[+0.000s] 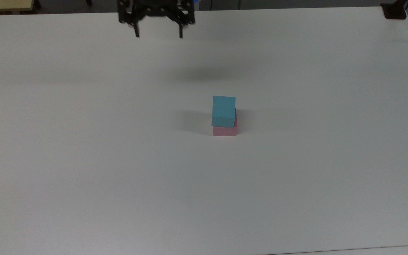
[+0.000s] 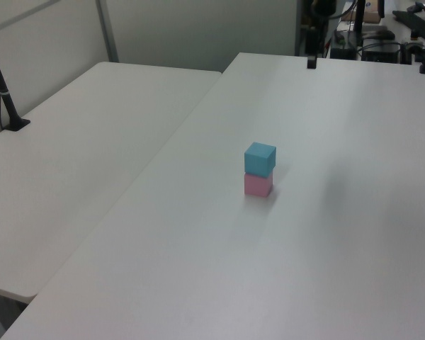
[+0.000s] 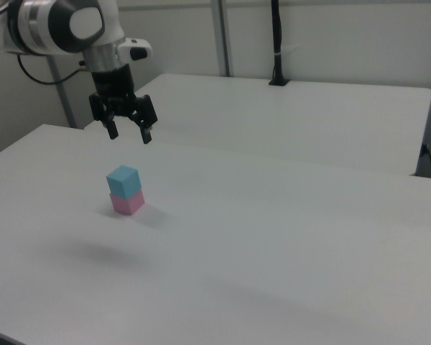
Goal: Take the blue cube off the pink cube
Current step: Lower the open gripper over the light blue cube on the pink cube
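Note:
The blue cube (image 1: 223, 110) (image 2: 260, 158) (image 3: 123, 180) sits on top of the pink cube (image 1: 225, 131) (image 2: 258, 185) (image 3: 128, 203), turned slightly against it, near the middle of the white table (image 1: 83, 159). My gripper (image 1: 158, 34) (image 2: 311, 62) (image 3: 130, 135) hangs high over the table's far side in the top view, well apart from the stack. It is open, its two black fingers spread wide, and nothing is held. In the right view it hovers above and just behind the cubes.
A second white table (image 2: 78, 142) (image 3: 294, 115) adjoins this one. A black post (image 2: 3, 92) (image 3: 276, 43) is clamped on that table. A dark clamp (image 1: 395, 12) sits at the top view's top right corner. Cables and gear (image 2: 382, 42) lie beyond the far edge.

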